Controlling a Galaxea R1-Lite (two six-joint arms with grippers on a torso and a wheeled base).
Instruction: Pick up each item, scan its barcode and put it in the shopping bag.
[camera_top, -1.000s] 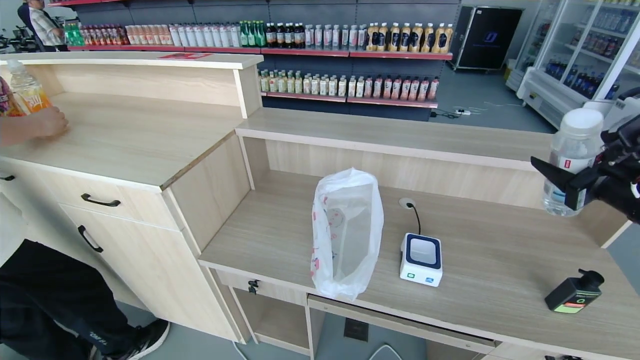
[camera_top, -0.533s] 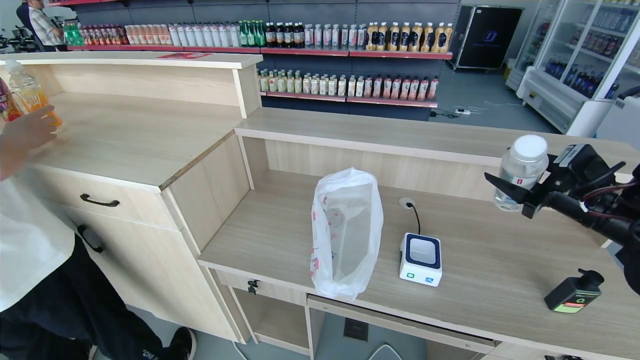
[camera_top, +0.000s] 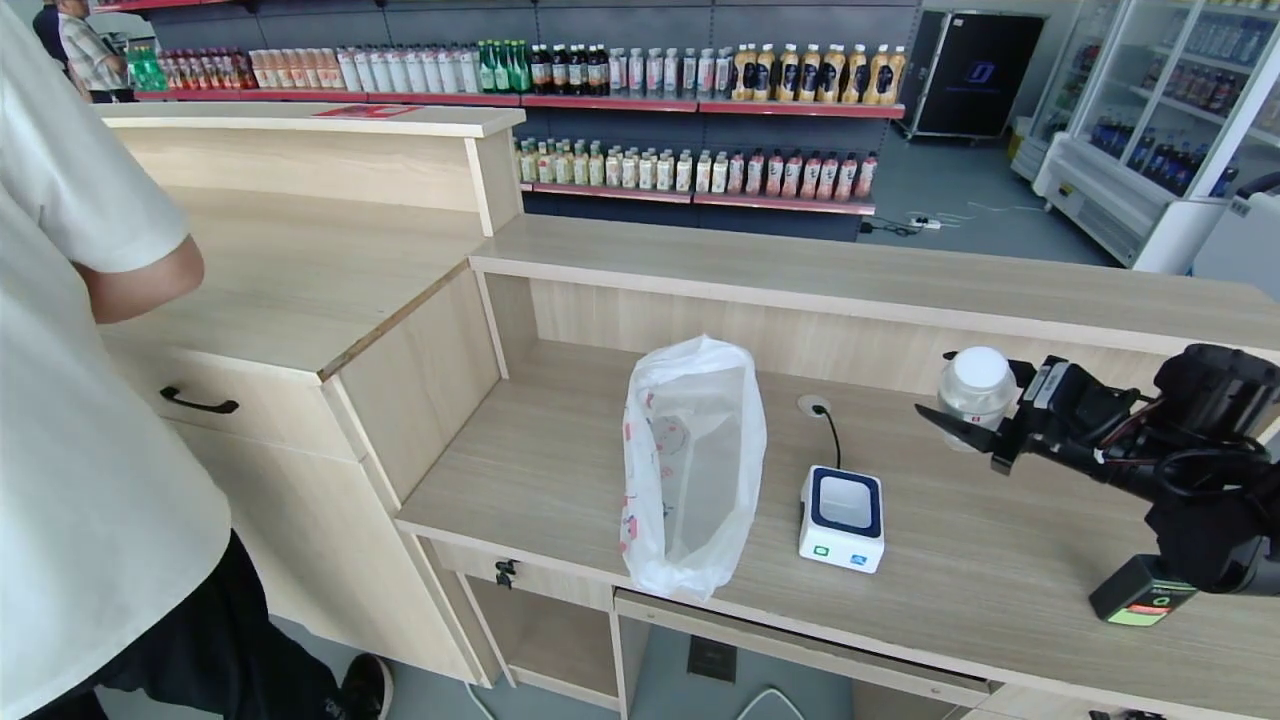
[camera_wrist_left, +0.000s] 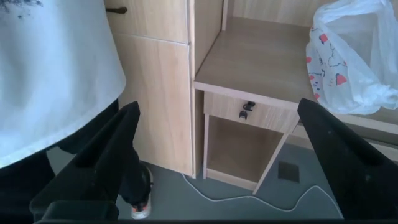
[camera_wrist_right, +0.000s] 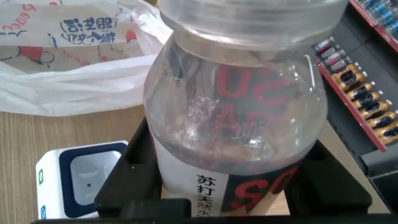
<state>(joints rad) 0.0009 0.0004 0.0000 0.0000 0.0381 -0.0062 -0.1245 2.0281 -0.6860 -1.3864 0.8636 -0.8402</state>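
The right gripper is clamped on the bottle's labelled waist, probably the safest hold on smooth, squashy plastic that could slip, with the scanner below to its left.

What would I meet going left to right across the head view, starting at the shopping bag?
shopping bag → scanner → bottle → black pump bottle
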